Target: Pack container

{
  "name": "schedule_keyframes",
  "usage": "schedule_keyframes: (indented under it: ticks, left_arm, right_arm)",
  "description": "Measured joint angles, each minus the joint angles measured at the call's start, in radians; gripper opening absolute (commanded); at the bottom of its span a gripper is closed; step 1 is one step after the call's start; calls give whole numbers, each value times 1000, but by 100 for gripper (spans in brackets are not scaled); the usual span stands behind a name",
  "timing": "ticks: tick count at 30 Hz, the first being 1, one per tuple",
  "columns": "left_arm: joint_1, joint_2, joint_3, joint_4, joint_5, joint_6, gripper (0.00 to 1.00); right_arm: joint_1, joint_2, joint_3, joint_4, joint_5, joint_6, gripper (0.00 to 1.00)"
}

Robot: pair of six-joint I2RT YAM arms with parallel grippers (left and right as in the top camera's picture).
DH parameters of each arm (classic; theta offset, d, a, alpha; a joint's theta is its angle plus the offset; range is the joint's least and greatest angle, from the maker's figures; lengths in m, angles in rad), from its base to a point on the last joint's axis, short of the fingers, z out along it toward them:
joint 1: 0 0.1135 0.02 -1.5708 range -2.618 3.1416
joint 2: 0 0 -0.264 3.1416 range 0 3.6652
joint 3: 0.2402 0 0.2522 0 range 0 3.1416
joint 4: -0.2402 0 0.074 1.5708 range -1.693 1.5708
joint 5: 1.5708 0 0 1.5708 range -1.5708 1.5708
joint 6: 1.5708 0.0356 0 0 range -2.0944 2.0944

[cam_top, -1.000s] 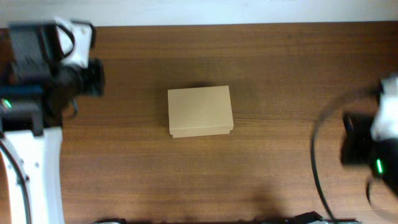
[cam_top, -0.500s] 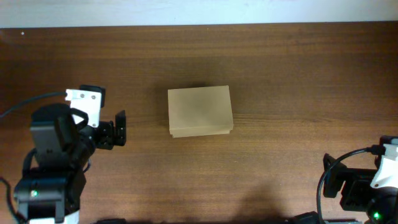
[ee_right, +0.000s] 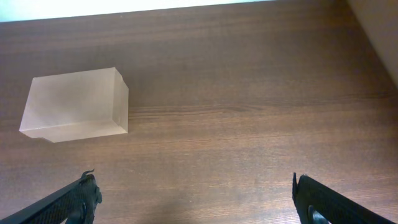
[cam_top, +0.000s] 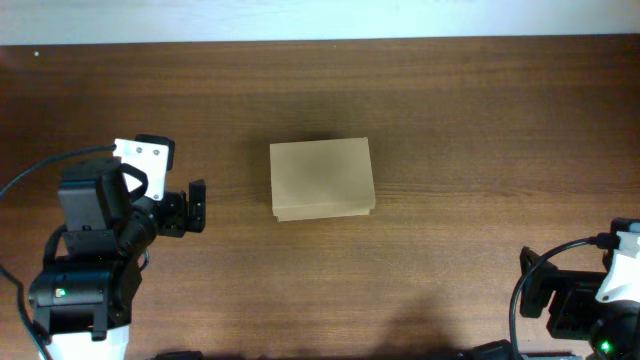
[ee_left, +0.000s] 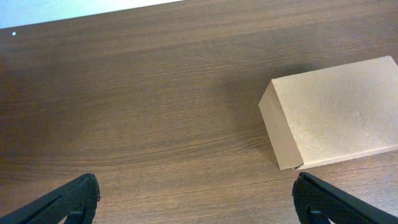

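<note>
The box [cam_top: 321, 179] sits flat in the middle of the bench [cam_top: 480, 120] with its lid down, well apart from both arms. I judge it to be light, thin cardboard. It looks stiff enough to keep its shape, but the walls would dent under a hard squeeze, and it could skate on the smooth wood if I nudge it. The matte surface should give decent friction.

A lip shows along the edge facing me, and I take that to be the lid's free edge. That is where I would hook to lift the lid, while pinning or bracing the body by its short sides.

The left jaws are spread wide and hold nothing. They are off to the box's left and not touching it. The right jaws are also wide apart and empty, high over the bench's right corner.
</note>
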Motion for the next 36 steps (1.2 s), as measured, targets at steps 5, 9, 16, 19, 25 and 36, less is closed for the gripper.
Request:
schedule_keyframes:
  ticks: [5, 9, 16, 19, 25, 36]
  left_arm:
    - [0, 0, 0, 0, 0, 0, 99]
    - [0, 0, 0, 0, 0, 0, 99]
    - [0, 1, 0, 0, 0, 0, 100]
    - [0, 1, -2, 0, 0, 0, 100]
    - [0, 1, -4, -1, 0, 0, 100]
    - [0, 1, -4, -1, 0, 0, 100]
  right_arm:
    - [-7, 0, -1, 0, 0, 0, 99]
    - [-87, -28, -41, 36, 25, -2, 99]
    - [-254, -294, -389, 353, 69, 8, 99]
    - [-282, -446, -639, 504, 67, 53, 99]
    - [-285, -669, -1140, 740, 42, 138, 99]
    - [-285, -776, -1463, 813, 36, 160, 99]
